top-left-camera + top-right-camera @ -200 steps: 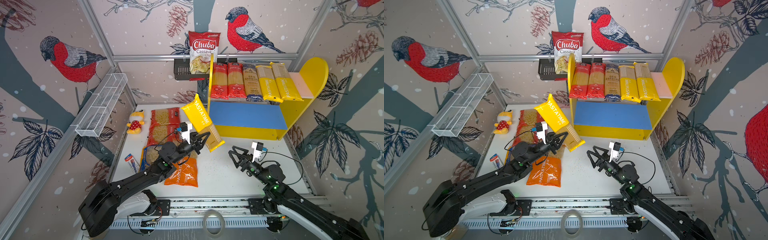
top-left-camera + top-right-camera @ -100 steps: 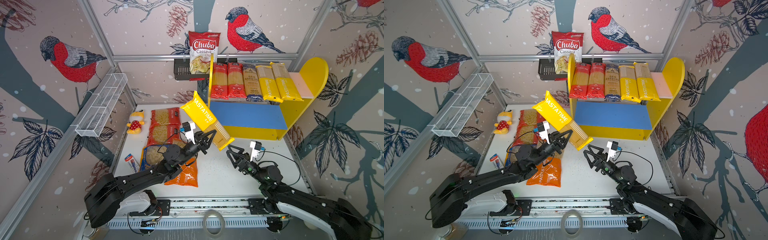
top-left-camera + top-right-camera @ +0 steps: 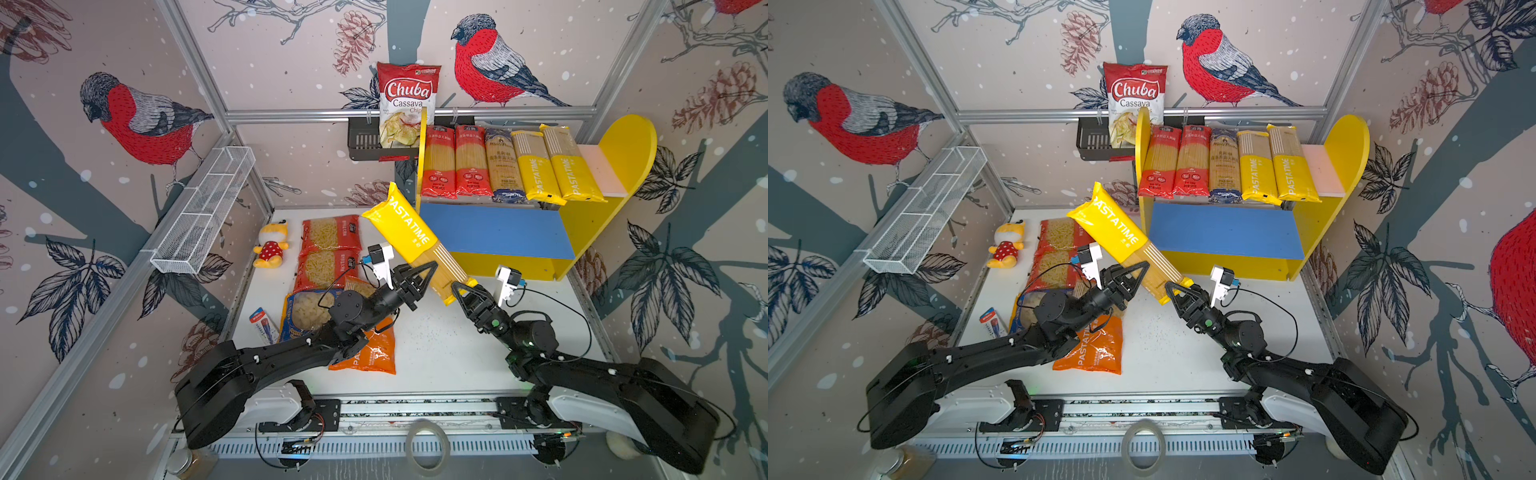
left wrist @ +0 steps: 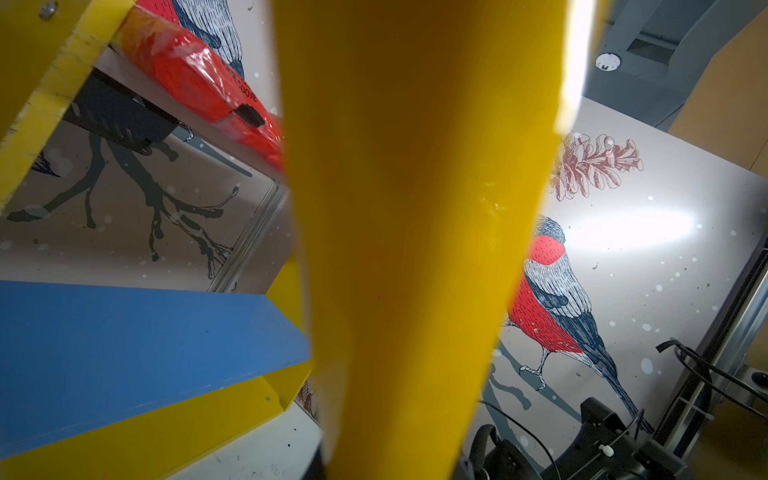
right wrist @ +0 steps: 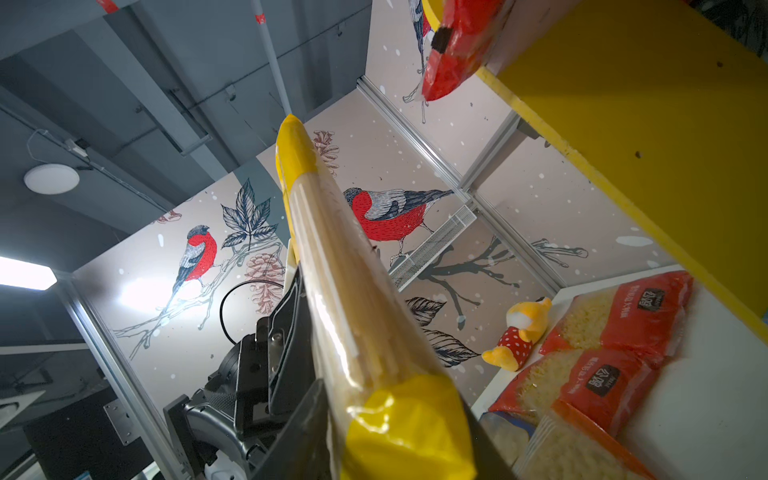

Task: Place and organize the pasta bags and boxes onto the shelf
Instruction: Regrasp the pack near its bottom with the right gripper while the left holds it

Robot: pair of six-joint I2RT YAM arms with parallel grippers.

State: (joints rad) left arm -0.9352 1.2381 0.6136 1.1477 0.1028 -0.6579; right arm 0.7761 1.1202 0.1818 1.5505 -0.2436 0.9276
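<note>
Holding yellow PASTATIME spaghetti pack (image 3: pixel 409 232) tilted in the air, near the shelf (image 3: pixel 623 145) by its blue lower board (image 3: pixel 498 232): left gripper (image 3: pixel 432 266) clamps the pack's clear middle, right gripper (image 3: pixel 457 287) pinches its low yellow end. Five long packs (image 3: pixel 503 166) lie on pink upper board (image 3: pixel 598 166).

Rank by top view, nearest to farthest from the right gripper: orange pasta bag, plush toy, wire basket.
1. orange pasta bag, on the table, left of the right gripper.
2. plush toy, at the table's left edge.
3. wire basket, on the left wall.
</note>
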